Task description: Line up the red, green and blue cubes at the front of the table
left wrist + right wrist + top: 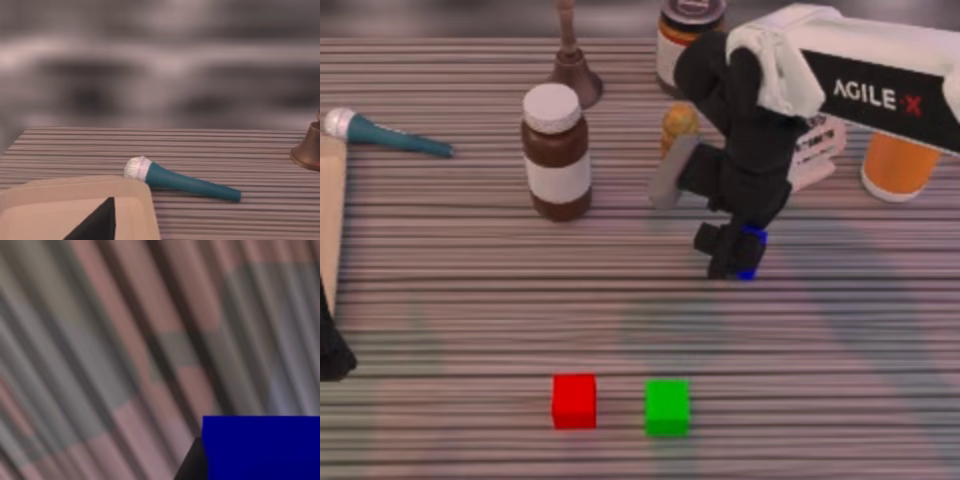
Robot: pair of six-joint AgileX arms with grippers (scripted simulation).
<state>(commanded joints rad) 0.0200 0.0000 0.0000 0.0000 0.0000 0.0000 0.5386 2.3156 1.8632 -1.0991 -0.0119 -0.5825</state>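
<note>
Blue cube [752, 240] clamped in right pincer [732, 250].

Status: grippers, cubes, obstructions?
Right gripper shut on blue cube, mid-table. Red cube, green cube side by side up front. Left arm parked at left edge. Path clear.

Top cam overhead, looks down on table [470, 300]; left wrist low, shares microphone [385, 133]; right wrist v. close.

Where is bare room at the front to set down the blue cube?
Bare table lies right of the green cube, and left of the red cube. The back is crowded with jars. The right gripper holds the blue cube.
</note>
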